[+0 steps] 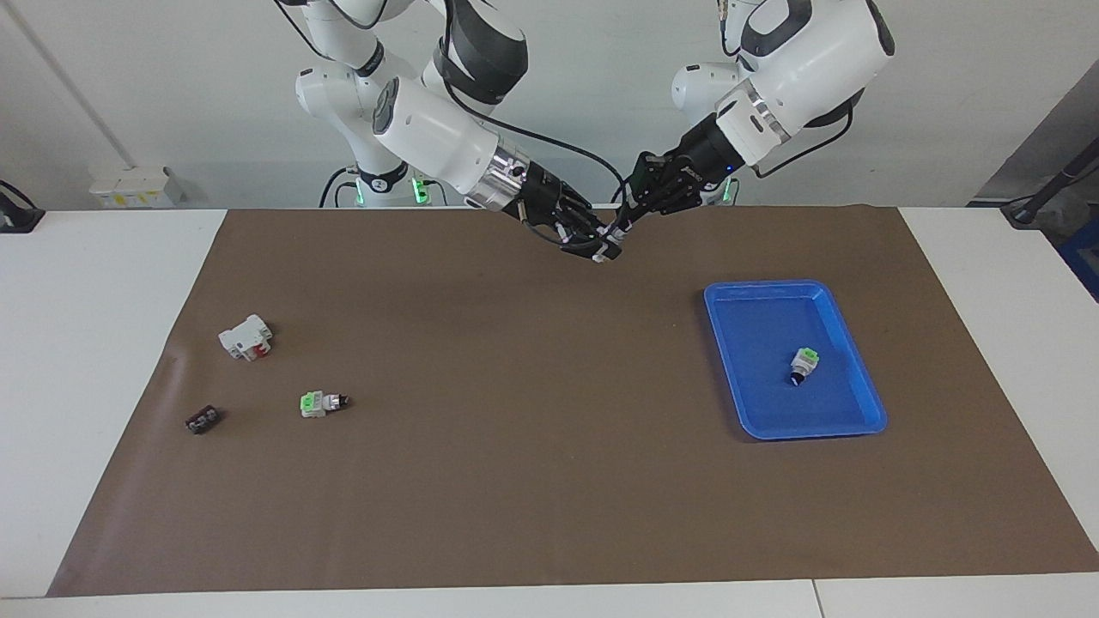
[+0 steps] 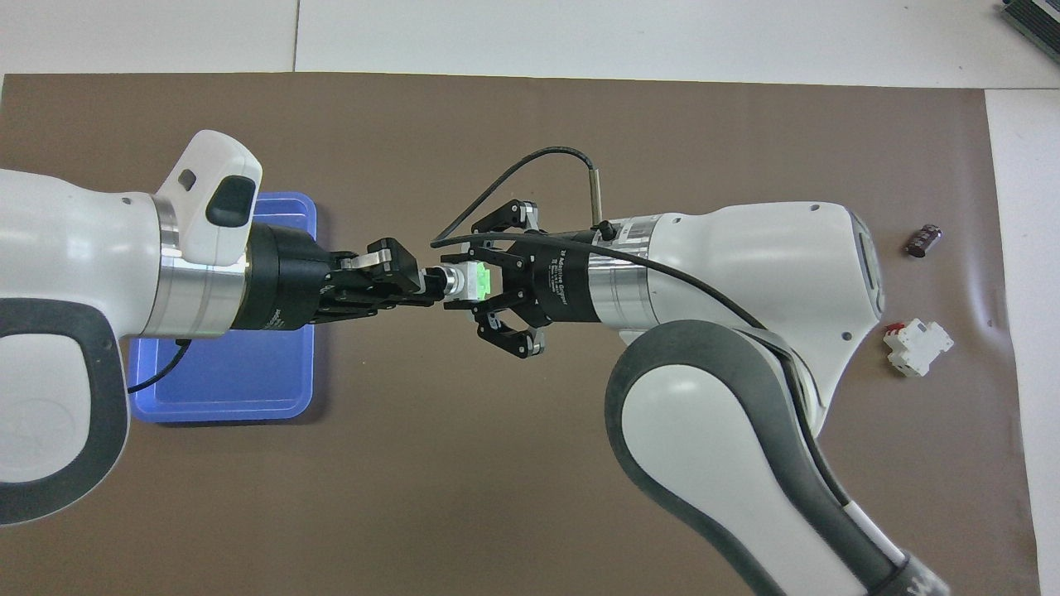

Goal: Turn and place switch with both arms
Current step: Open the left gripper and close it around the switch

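A switch [image 2: 474,280], with its green tab up, hangs in the air between my two grippers, over the middle of the brown mat; it also shows in the facing view [image 1: 608,251]. My left gripper [image 2: 426,285] is shut on the switch's dark knob end. My right gripper [image 2: 487,281] faces it from the other end, with its fingers closed on the switch body. A second switch [image 1: 804,364] lies in the blue tray [image 1: 755,300]. A third switch [image 1: 320,402] lies on the mat toward the right arm's end.
A bigger white block with a red part [image 1: 247,337] and a small black strip [image 1: 203,420] lie on the mat at the right arm's end. The tray [image 2: 215,389] lies under the left arm. White table borders the mat.
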Tool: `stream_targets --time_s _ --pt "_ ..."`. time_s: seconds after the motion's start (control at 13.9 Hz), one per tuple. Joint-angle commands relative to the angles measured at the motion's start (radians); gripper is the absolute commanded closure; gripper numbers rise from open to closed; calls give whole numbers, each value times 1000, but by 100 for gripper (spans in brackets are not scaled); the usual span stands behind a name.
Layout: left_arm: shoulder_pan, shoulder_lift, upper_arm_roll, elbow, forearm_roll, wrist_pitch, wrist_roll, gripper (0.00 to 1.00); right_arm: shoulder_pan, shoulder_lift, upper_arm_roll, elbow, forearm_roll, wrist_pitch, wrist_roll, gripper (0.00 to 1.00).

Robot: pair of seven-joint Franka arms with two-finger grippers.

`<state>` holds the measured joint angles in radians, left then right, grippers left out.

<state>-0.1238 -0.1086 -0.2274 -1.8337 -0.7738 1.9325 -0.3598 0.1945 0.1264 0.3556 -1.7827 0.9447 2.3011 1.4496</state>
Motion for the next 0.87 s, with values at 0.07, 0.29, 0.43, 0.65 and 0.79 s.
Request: stream_targets --time_s 0.07,0.29,0.43,0.65,0.79 --pt "-24 -26 -13 -24 -10 3 -195 100 0 -8 10 -1 23 20 5 100" --pt "-22 -26 -10 -30 -4 3 -370 100 2 -10 10 -1 23 20 5 100" --pt "-22 -26 -12 -30 30 14 -534 100 0 -10 10 -1 23 20 5 100" --pt "-14 -25 -10 -29 42 19 -747 100 2 -10 10 -1 23 20 5 100" --pt "-20 -20 -12 -22 123 48 -922 100 0 -10 10 -1 23 20 5 100"
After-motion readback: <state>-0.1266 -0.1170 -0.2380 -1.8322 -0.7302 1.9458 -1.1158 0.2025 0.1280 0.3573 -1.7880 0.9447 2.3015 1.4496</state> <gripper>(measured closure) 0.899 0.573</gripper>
